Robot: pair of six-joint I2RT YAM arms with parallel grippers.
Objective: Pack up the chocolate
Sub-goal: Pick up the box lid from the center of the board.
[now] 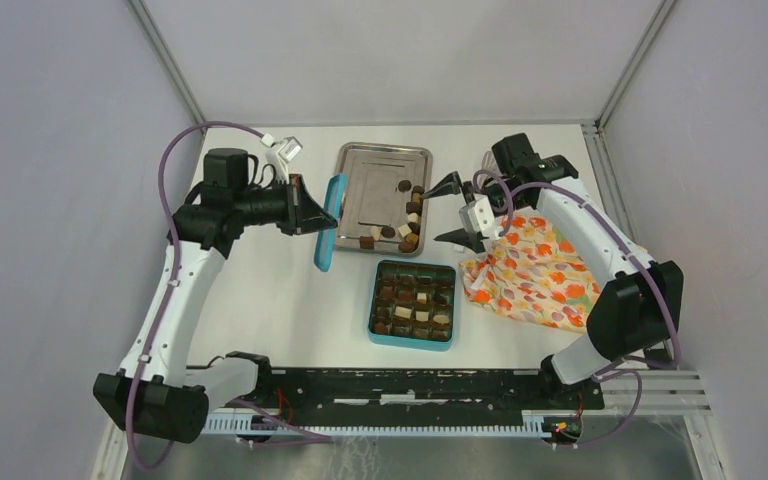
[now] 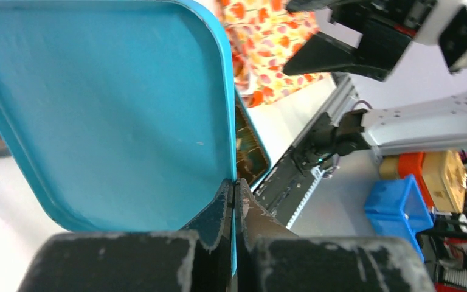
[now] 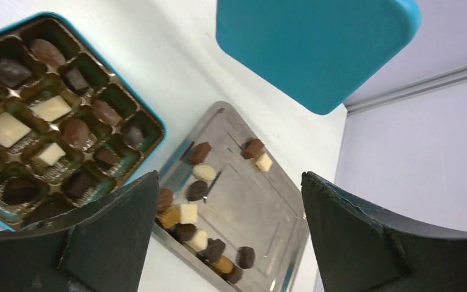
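Note:
Several loose chocolate pieces (image 1: 407,230), dark, mid-brown and cream, lie along the right and near edges of the steel tray (image 1: 370,180). The teal box (image 1: 410,343) sits in front of the tray, most compartments holding pieces (image 3: 51,108). My left gripper (image 1: 318,213) is shut on the edge of the teal lid (image 1: 329,222), holding it upright left of the tray; the lid fills much of the left half of the left wrist view (image 2: 109,109). My right gripper (image 1: 434,214) is open and empty above the tray's right side. In the right wrist view the tray (image 3: 261,201) and its pieces (image 3: 188,213) show between the jaws.
An orange floral cloth (image 1: 530,265) lies crumpled right of the box, under the right arm. A black rail (image 1: 400,385) runs along the near table edge. White walls close the table's back and sides. A blue bin (image 2: 398,204) sits off the table.

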